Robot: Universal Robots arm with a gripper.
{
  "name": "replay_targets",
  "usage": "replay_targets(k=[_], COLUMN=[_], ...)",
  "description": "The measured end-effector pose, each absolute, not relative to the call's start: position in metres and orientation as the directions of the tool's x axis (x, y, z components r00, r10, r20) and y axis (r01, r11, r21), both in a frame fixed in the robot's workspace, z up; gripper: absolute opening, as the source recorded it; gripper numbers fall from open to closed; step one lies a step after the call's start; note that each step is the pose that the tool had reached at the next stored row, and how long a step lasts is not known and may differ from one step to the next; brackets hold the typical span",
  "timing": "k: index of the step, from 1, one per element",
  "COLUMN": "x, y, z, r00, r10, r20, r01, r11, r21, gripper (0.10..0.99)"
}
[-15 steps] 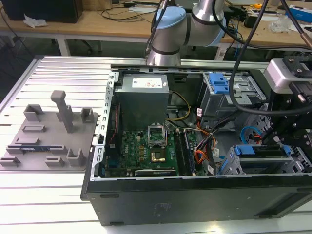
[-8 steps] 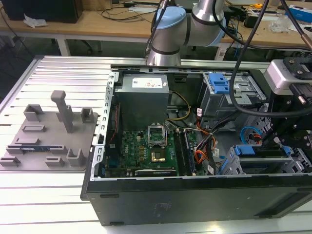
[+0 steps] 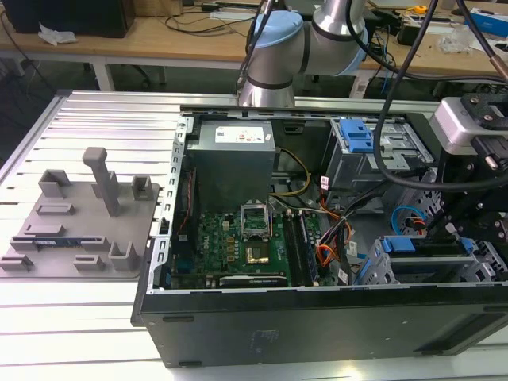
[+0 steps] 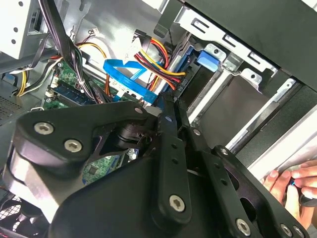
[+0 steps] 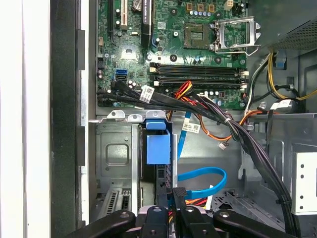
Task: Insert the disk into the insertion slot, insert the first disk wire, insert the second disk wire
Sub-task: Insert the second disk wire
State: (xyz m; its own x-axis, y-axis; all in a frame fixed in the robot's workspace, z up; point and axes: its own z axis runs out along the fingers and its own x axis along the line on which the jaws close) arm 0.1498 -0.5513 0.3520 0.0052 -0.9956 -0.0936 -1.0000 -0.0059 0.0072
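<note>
Blue plastic framed the disk [image 5: 157, 148], which sat seated in the insertion slot [image 5: 116, 153], the grey sheet-metal bay at the near edge of the open computer case [image 3: 317, 333]. In the first wrist view its thin edge ran lengthwise toward the gripper [image 5: 179, 196], which hung just beside the disk's nearer end. The jaws were drawn close together, seemingly pinching the black plug of the blue wire [image 5: 210, 176] that looped beside them. Little of the disk's silver face showed.
</note>
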Motion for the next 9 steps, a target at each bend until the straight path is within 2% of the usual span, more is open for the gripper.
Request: replay_targets(k=[9], x=[0.1505], y=[-0.5512], z=[0.3511], r00=[0.005], r10=[-0.996], r20=[-0.094], r01=[-1.0], r11=[-0.006], r21=[0.007], gripper=[0.161])
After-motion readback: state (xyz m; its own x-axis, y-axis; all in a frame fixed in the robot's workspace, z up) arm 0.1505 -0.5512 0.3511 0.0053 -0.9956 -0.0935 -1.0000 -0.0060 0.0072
